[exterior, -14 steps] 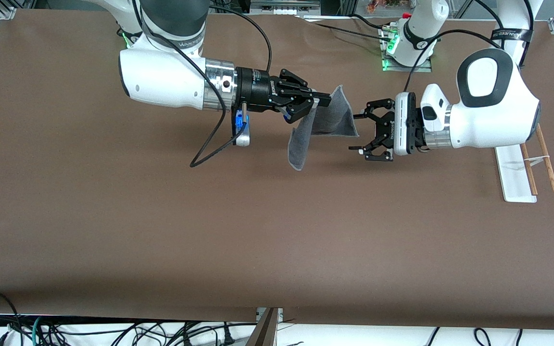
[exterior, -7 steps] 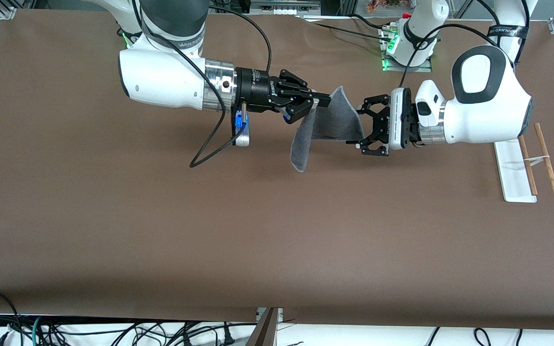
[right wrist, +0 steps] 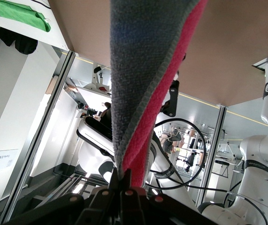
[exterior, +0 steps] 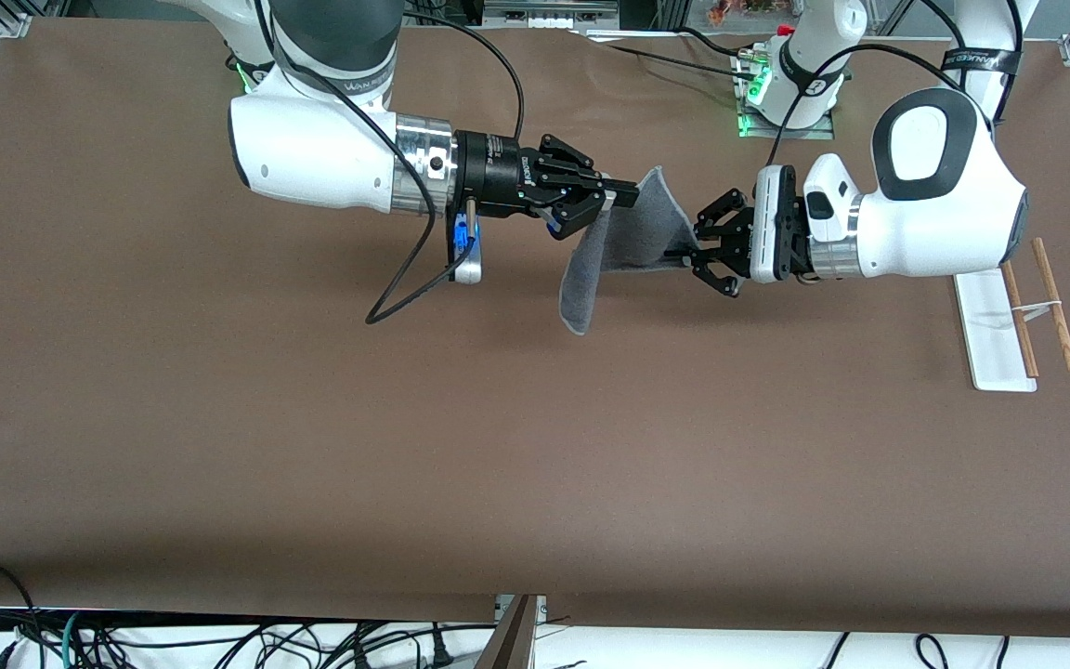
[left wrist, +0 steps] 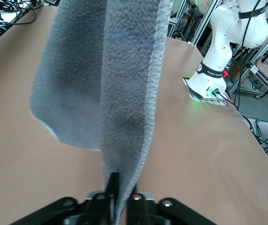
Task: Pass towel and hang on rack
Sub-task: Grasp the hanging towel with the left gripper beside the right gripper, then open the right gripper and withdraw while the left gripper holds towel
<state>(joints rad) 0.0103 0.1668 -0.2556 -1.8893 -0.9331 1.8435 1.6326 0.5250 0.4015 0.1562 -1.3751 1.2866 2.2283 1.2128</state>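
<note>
Over the middle of the brown table [exterior: 312, 446], toward the robots' bases, the towel [exterior: 632, 237] hangs in the air between the two grippers. It is a small soft cloth, grey and fuzzy on the face the front camera sees, with a grey stitched edge; the right wrist view shows its other face, pink-red, folded inward along the hem. One part is stretched between the arms, while a loose flap droops down from the right gripper toward the table, its rounded corner well above the surface.

The right gripper [exterior: 623, 193] comes in from the right arm's end with its fingers pinched tight on one corner of the towel. The left gripper [exterior: 691, 253] reaches in from the left arm's end, and its fingers have closed narrowly on another edge of the cloth; the left wrist view shows the grey fabric rising straight out from between the two black fingertips [left wrist: 111, 185].

The rack [exterior: 1009, 321] lies well apart at the left arm's end of the table, its white base flat and the two thin wooden rods beside it, joined by a pale crossbar
</note>
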